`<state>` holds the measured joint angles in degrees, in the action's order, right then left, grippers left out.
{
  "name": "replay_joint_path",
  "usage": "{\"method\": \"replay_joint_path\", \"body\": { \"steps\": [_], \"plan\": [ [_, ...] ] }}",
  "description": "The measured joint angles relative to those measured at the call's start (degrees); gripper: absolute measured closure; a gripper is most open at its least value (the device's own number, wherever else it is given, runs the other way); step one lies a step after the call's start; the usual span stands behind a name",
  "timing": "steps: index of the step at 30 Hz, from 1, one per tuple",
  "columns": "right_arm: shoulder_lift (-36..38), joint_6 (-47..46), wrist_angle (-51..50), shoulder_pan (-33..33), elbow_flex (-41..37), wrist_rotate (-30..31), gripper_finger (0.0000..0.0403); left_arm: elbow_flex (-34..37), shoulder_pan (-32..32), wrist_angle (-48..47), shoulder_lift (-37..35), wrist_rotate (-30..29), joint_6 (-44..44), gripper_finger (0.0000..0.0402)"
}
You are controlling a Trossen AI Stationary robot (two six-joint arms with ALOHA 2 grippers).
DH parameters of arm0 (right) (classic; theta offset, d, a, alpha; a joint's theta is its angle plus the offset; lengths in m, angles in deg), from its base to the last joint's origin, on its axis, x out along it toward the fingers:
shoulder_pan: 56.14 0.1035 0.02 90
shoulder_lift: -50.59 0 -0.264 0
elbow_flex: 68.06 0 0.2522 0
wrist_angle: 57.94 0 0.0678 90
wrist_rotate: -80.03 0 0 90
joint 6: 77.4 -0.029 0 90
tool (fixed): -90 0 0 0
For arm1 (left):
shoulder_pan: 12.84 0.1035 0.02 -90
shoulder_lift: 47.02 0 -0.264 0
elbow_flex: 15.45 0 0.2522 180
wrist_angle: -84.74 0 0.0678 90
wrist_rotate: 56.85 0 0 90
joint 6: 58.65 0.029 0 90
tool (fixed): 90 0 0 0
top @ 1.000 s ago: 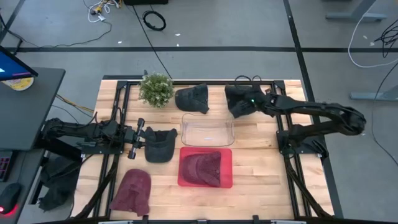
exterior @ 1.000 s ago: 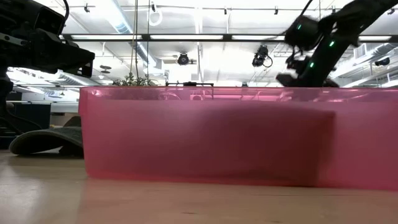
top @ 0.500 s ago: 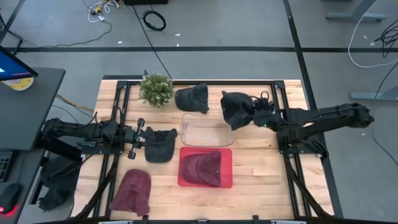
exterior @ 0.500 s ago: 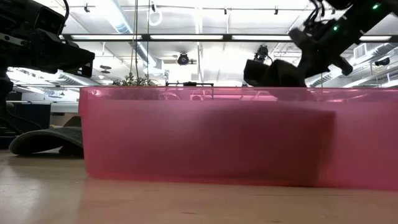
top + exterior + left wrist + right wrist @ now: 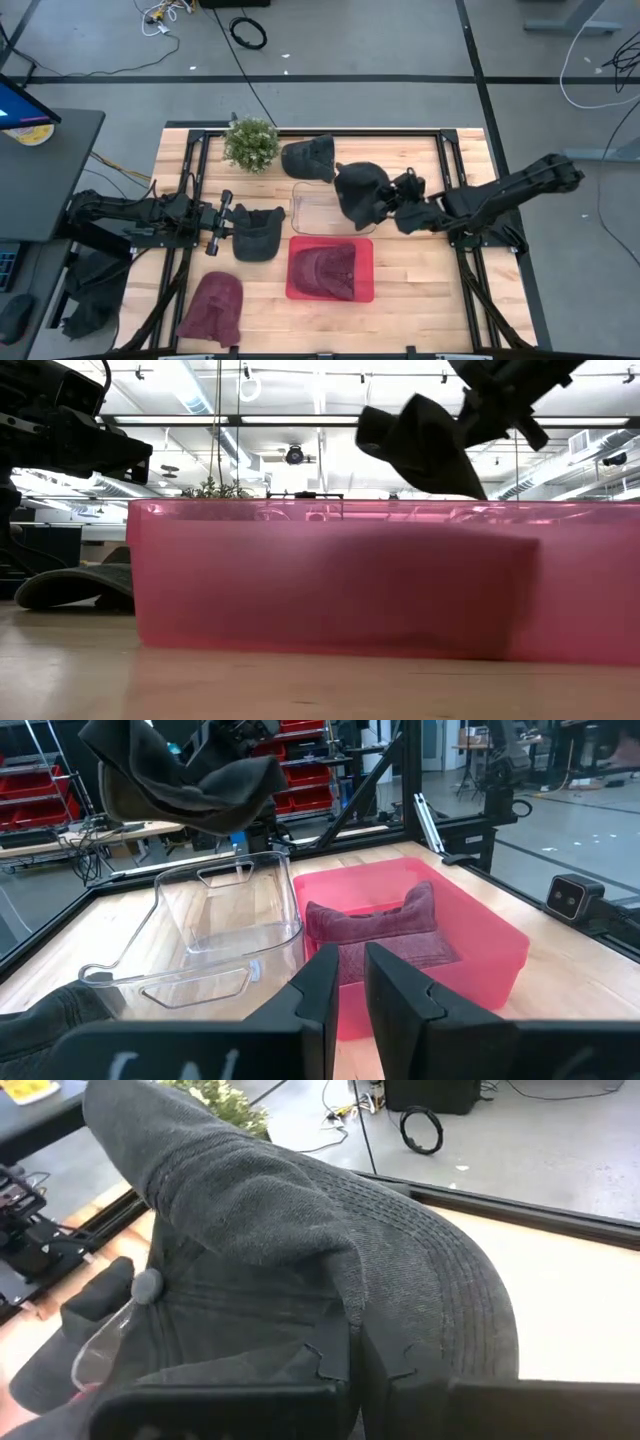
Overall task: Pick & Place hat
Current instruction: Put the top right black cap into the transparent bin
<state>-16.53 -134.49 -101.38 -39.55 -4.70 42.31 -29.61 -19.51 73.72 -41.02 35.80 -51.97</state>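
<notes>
My right gripper is shut on a dark grey cap and holds it in the air over the clear bin. In the low view the cap hangs above the red bin's wall. The left wrist view shows the cap over the clear bin. My left gripper waits slightly open at the table's left, beside another dark cap that lies flat on the wood. My right gripper pinches a fold of the cap's cloth between its two fingers, beside the stitched brim. It comes from the table's right. The cap is lifted clear and droops to the left of the fingers, its crown bulging forward.
The red bin near the table's near edge holds a maroon hat. A second maroon hat lies at the near left corner. A third dark cap and a small plant sit along the far edge.
My right gripper has carried the dark cap from the table's far right part toward the left and the near edge, and now holds it over the clear bin. The cap has risen and hangs clear. The left arm has kept still.
</notes>
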Motion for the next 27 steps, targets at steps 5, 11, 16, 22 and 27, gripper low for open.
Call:
{"method": "replay_joint_path", "body": {
  "steps": [5, 11, 16, 22, 27],
  "plan": [
    [-6.5, -0.3, 0.0, 0.2, 4.6, 0.0, 0.0403, 0.0, 0.0, 0.0, 0.0, 0.0, 0.0, 0.0346],
    [-13.1, 0.8, 0.5, 0.1, 10.1, -0.8, 0.0403, 0.0, 0.0, 0.0, 0.0, 0.0, 0.0, 0.0346],
    [-16.3, -0.7, 1.7, -1.8, 10.8, -5.9, 0.0403, 0.0, 0.0, 0.0, 0.0, 0.0, 0.0, 0.0346],
    [-19.9, -1.0, 2.2, -4.4, 10.8, -10.2, 0.0403, 0.0, 0.0, 0.0, 0.0, 0.0, 0.0, 0.0346],
    [-20.8, -1.2, 1.3, -5.7, 10.8, -13.6, 0.0403, 0.0, 0.0, 0.0, 0.0, 0.0, 0.0, 0.0346]
  ]
}}
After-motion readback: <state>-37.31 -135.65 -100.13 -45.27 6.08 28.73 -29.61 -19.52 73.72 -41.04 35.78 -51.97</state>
